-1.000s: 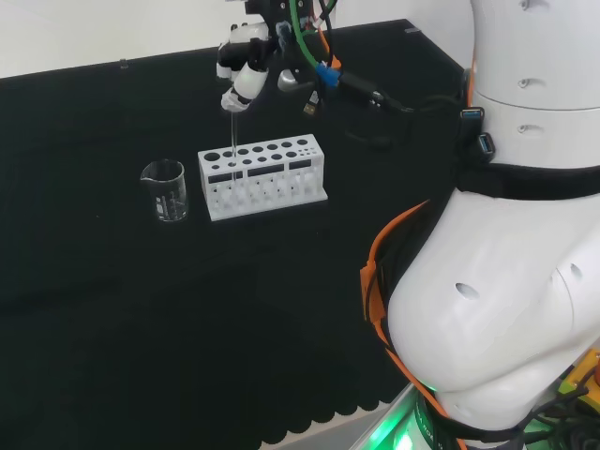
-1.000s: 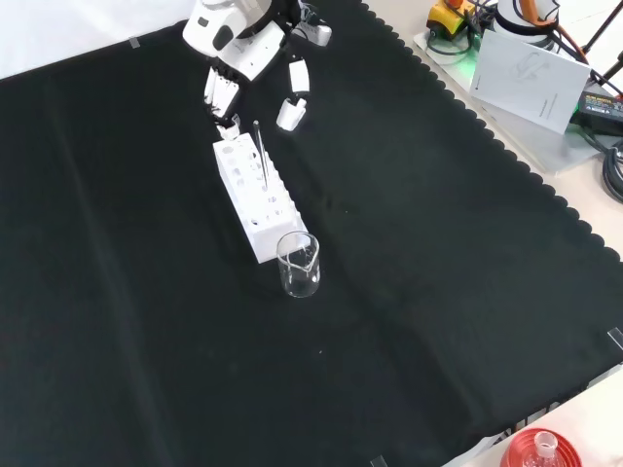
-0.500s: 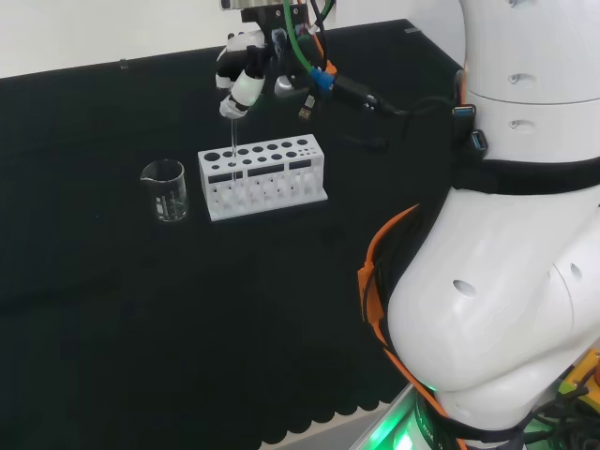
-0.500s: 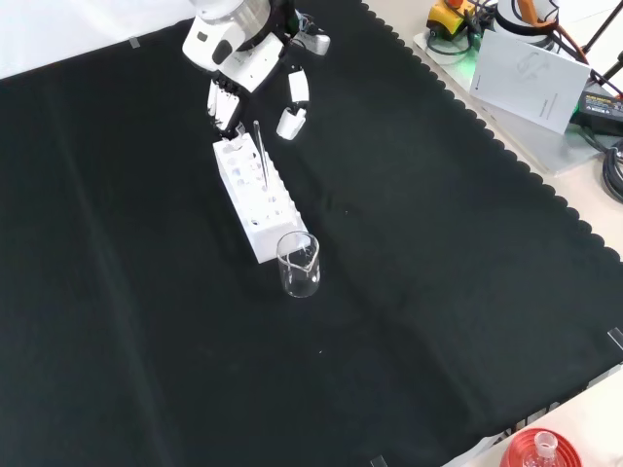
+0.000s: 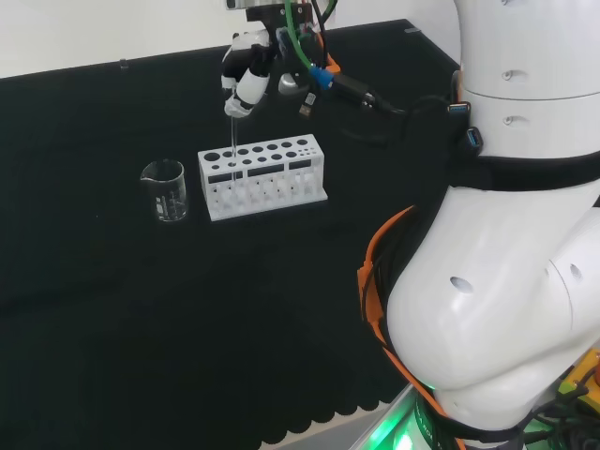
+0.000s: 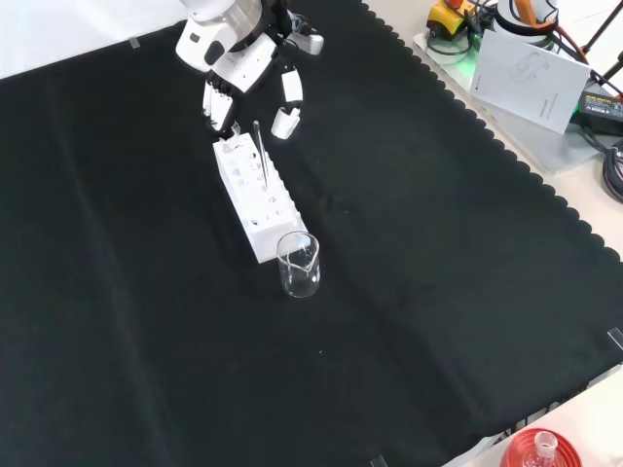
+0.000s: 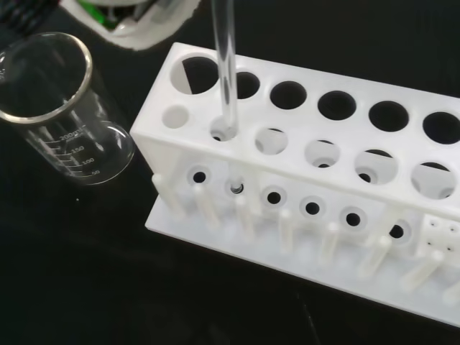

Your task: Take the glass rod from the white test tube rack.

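The glass rod (image 7: 225, 68) stands upright in a small hole of the white test tube rack (image 5: 262, 175), in the row nearest the wrist camera and close to the rack's beaker end; its lower tip shows through the rack's lower plate. In the head view the hand (image 5: 242, 77) is above the rack's left end, with its curled fingers (image 5: 238, 101) still apart around the rod's top end. In the front view the hand (image 6: 226, 58) sits just beyond the rack's far end, and the rod (image 6: 260, 156) rises from the rack toward it. An empty clear beaker (image 5: 165, 190) stands on the bench (image 5: 141, 309) just beside the rack's left end in the head view, apart from it
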`<control>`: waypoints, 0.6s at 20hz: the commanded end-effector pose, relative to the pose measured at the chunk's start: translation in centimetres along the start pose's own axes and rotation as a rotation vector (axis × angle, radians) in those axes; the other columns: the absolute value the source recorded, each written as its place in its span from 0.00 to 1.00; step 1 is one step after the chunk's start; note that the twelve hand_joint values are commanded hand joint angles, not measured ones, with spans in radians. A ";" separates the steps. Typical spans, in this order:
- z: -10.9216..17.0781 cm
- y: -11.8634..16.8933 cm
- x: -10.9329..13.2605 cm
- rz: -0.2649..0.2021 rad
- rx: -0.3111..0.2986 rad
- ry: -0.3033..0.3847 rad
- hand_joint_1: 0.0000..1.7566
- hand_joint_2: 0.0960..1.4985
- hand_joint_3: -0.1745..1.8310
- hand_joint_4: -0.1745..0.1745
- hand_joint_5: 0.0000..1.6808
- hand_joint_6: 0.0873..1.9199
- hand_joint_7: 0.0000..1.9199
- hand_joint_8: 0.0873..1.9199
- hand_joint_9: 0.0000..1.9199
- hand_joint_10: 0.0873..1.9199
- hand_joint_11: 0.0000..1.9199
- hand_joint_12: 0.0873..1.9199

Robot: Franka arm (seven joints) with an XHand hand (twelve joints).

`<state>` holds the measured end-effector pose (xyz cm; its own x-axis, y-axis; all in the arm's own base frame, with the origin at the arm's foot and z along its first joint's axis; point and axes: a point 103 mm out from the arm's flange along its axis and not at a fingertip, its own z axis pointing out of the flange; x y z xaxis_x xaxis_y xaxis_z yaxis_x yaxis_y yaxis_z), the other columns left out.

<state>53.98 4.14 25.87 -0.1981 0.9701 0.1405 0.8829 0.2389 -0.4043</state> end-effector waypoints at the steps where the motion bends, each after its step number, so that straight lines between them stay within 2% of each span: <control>1: -0.1 0.0 -0.4 0.008 0.000 0.006 0.52 0.39 0.43 0.00 0.23 0.52 0.34 0.47 0.39 0.42 0.34 0.67; 12: 0.1 0.9 0.3 0.014 0.023 -0.006 0.52 0.39 0.43 0.00 0.24 0.52 0.35 0.46 0.40 0.42 0.35 0.66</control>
<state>54.61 4.22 25.65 -0.1862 0.9732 0.1350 0.8803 0.2262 -0.4171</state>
